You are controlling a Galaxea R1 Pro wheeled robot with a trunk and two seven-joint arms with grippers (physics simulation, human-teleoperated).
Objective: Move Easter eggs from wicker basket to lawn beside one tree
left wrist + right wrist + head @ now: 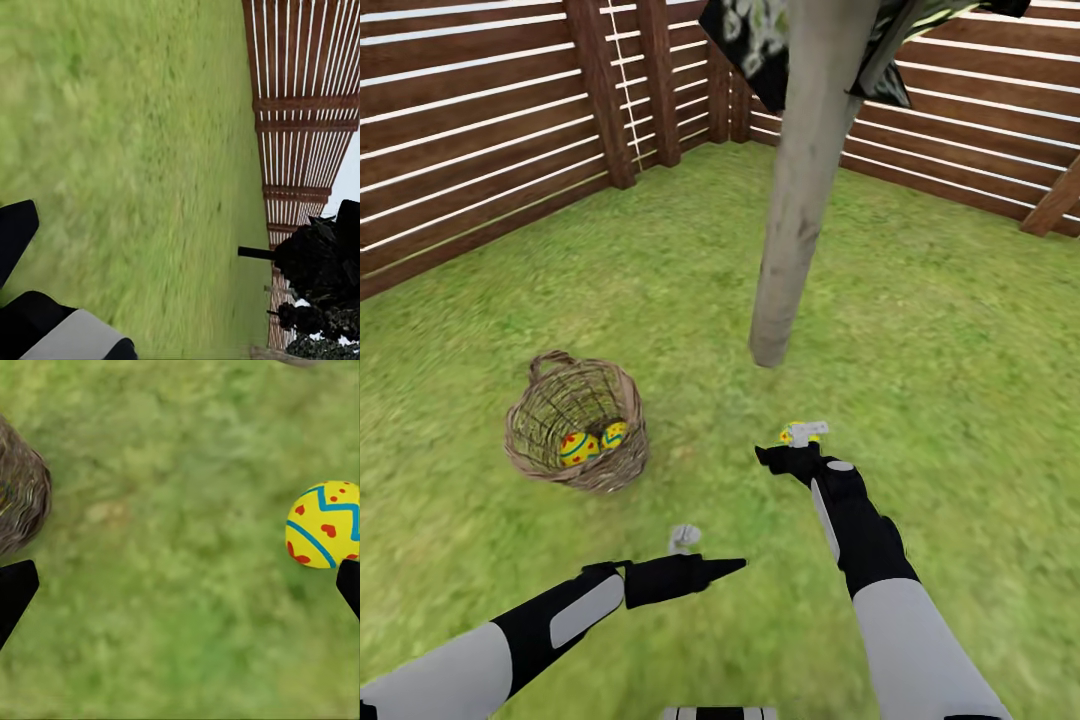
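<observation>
The wicker basket (575, 420) stands on the lawn (920, 330) with two Easter eggs (577, 447) (614, 434) inside; its wall also shows in the right wrist view (19, 499). A third yellow egg (794, 432) (324, 525) lies on the grass a short way in front of the pale tree trunk (800, 200). My right gripper (801, 442) hovers over that egg, open, with one finger (349, 585) just beside it. To the basket's right and nearer me, my left gripper (705, 553) is open and empty, low over bare grass.
A brown slat fence (480, 130) closes off the corner behind the basket and the tree. Dark mottled leaves (745, 35) hang beside the trunk. A dark tree (322, 270) stands by the fence in the left wrist view. Open grass lies right of the trunk.
</observation>
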